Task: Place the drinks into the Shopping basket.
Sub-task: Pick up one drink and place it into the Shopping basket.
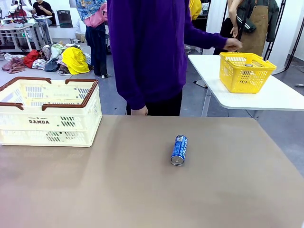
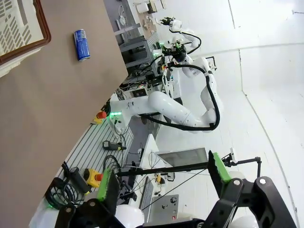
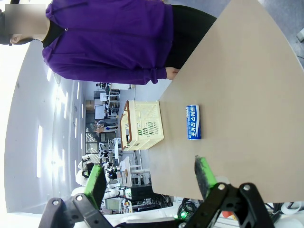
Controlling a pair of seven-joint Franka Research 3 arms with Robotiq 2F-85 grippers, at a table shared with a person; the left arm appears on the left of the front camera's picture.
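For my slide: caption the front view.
Blue can lying on the table, apart from the Shopping basket at left; person stands opposite.

Blue can (image 2: 82, 45) lies on table (image 2: 47, 123), apart from Shopping basket (image 2: 21, 23); tool (image 2: 160, 168) gapes wide.

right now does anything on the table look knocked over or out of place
The blue can lies on its side near the middle of the table, silver end towards the near edge, well apart from the cream basket at the far left. No spill or dent shows.
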